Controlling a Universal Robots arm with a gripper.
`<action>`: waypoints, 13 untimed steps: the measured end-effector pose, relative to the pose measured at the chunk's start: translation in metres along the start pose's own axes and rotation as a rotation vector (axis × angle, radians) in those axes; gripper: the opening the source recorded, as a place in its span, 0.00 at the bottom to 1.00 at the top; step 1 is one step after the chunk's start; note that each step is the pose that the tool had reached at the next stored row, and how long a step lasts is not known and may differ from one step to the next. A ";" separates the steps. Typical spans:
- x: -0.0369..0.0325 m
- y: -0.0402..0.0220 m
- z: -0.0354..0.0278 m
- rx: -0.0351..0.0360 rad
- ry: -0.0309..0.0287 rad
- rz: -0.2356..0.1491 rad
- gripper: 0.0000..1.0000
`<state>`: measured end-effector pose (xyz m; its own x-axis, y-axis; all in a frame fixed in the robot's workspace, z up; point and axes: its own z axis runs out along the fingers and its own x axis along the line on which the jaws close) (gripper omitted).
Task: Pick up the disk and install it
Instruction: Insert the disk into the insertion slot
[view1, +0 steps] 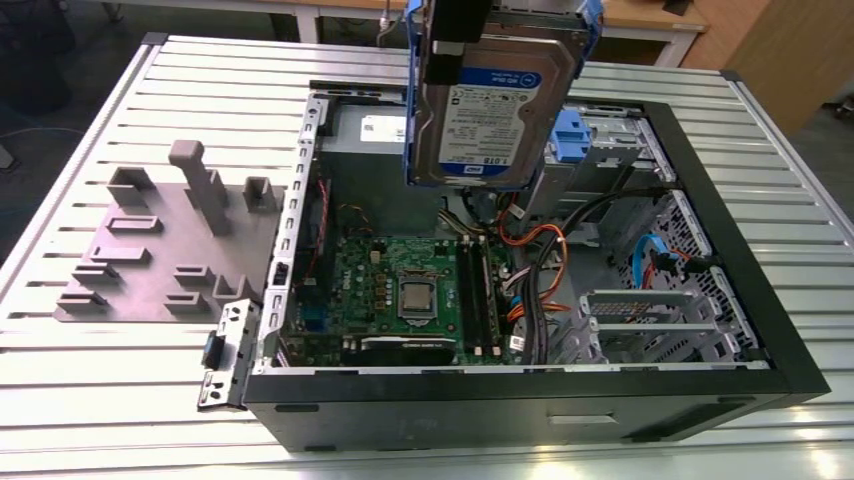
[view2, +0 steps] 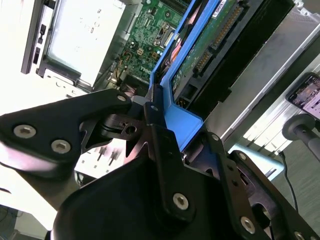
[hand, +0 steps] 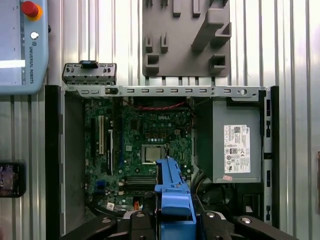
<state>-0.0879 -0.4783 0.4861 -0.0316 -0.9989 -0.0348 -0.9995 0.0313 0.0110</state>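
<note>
Silver-grey metal disk with blue-and-white label and blue plastic bracket (view1: 497, 95) hangs on edge, long axis vertical, above the open black computer case (view1: 747, 300); black gripper (view2: 160, 112) jaws clamped on the bracket's upper end; disk extends straight down from jaws; grey power-supply box (hand: 235, 140) beside.

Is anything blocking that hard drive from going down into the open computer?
Nothing visible does. The gripper holds the disk in the air over the open computer case, with only empty space under it.
</note>
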 end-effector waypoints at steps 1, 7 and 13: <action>0.0000 -0.0018 0.0000 -0.0001 0.0000 0.000 0.37; 0.0013 -0.0056 -0.0001 0.0000 0.0000 0.000 0.37; 0.0138 -0.0064 -0.0004 0.0000 0.0000 0.000 0.37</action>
<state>-0.0819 -0.4923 0.4859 -0.0317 -0.9989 -0.0348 -0.9994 0.0313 0.0111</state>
